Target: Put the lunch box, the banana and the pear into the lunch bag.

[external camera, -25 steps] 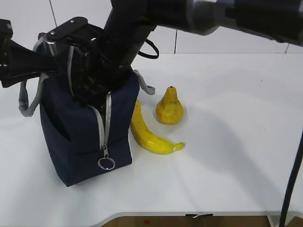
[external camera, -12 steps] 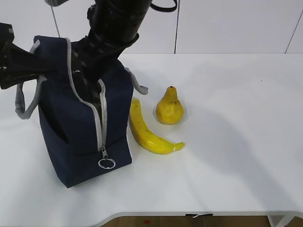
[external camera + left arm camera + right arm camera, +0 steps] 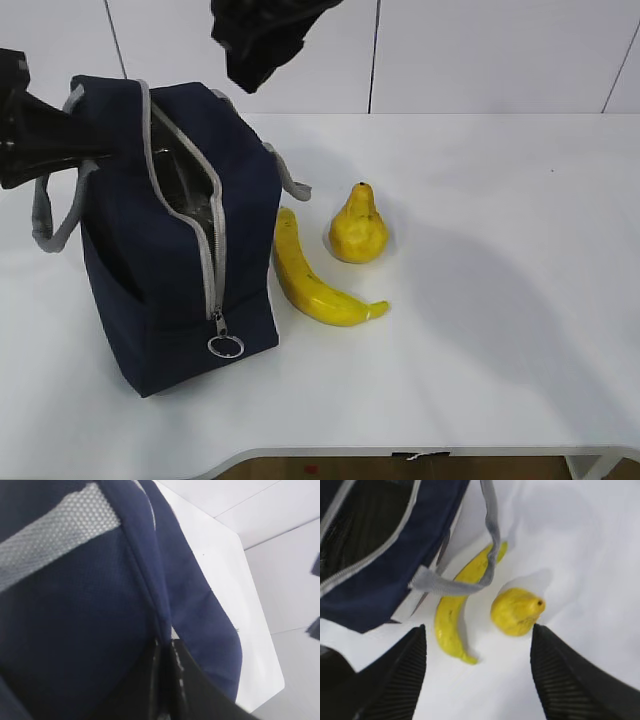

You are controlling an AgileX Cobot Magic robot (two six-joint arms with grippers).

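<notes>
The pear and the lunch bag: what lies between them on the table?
The banana lies between the pear and the lunch bag, beside the bag's lower edge; the exterior view shows this.

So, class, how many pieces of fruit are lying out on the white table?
2: the long curved yellow banana beside the navy fabric lunch bag, and the squat yellow pear just right of it. The bag's inside is mostly hidden.
</notes>
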